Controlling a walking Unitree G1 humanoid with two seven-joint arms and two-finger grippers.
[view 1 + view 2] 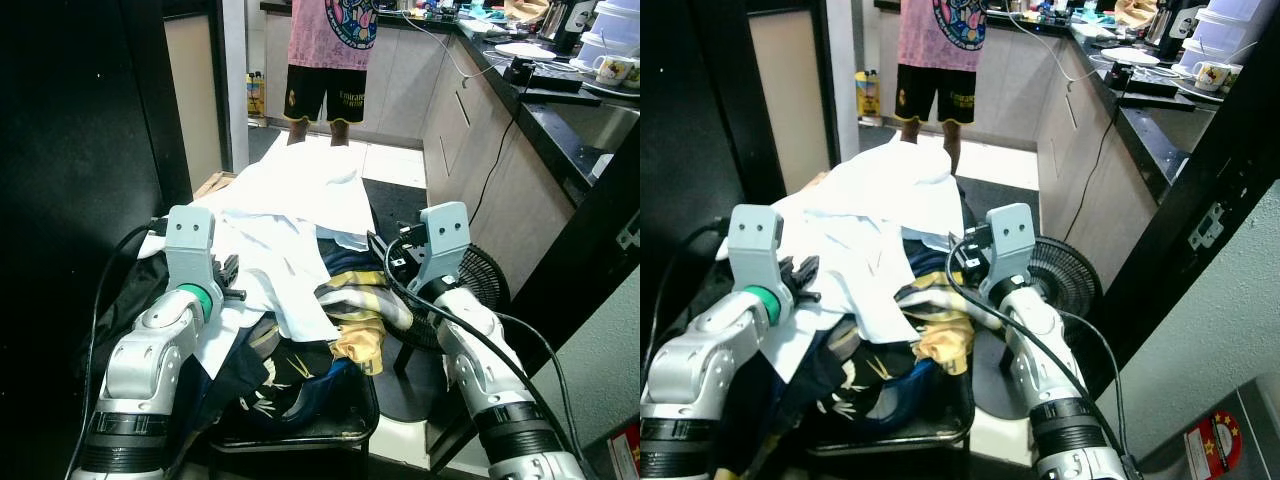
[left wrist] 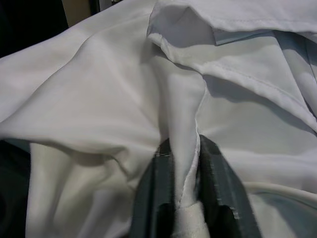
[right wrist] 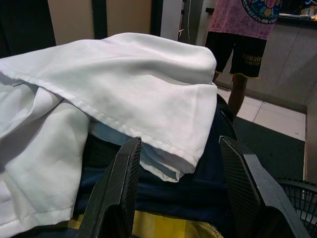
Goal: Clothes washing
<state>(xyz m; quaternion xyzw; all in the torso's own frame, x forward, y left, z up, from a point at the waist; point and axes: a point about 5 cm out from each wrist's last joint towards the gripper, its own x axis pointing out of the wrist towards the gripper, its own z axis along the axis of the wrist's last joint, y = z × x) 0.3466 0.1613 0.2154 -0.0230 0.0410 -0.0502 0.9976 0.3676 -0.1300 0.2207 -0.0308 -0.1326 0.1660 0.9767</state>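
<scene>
The left gripper has its two black fingers pinched narrowly on a fold of the white garment, near the left edge of the black chair that carries the laundry pile. The pinch looks shallow, taking a thin ridge of cloth close to a hem, so a hard pull could let the fabric slide out. The white garment also lies draped over the rest of the heap, and lifting it may drag the dark clothes and the yellow-patterned garment toward the chair's front edge, where they could spill to the floor.

The right gripper hovers with its fingers spread wide, just short of the white garment's hemmed corner at the right side of the pile; if it closes from here it might catch the navy cloth underneath as well. A black cable loops along the right arm close to the clothes and could snag on them. A floor fan stands just beside the chair's right edge, and a person stands beyond the chair's far edge, well apart from both arms.

The white garment is thin, smooth and creased, piled highest toward the chair's back, with stitched hems showing
</scene>
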